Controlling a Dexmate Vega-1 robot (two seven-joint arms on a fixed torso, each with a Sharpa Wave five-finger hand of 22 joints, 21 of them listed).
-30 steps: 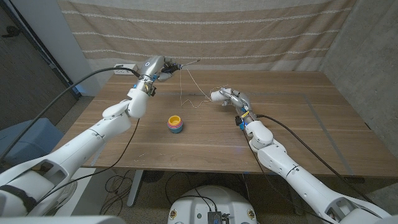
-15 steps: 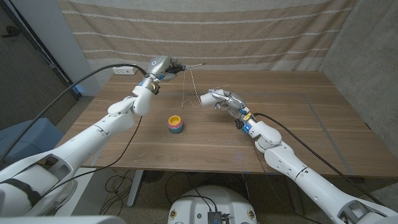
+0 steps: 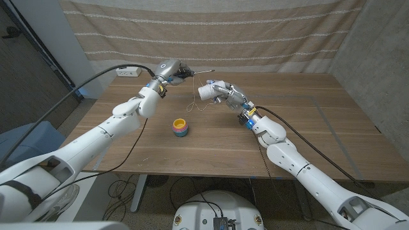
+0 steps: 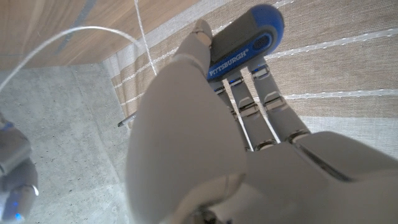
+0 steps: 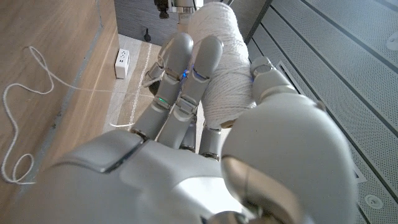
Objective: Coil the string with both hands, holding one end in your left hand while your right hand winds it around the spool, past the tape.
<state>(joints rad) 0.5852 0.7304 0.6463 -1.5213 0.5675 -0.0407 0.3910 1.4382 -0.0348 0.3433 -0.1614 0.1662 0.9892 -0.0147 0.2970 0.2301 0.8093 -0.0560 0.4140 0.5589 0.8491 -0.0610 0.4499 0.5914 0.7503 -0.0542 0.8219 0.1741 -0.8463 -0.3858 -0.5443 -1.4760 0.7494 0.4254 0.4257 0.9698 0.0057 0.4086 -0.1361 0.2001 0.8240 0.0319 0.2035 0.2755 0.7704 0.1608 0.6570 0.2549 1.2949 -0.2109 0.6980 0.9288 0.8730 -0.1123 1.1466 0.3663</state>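
wooden table (image 3: 307,134), striped curtain (image 3: 255,32), power strip (image 3: 128,72)

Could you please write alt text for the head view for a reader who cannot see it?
Over a wooden table, the left hand holds up a screwdriver while the right hand grips a spool of white string. Loose string hangs between them; a colourful stack of cups sits nearer.

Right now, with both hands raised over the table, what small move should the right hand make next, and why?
Probably circle the right hand around the left hand's tool once more: the string hangs slack between them, with loose loops on the table.
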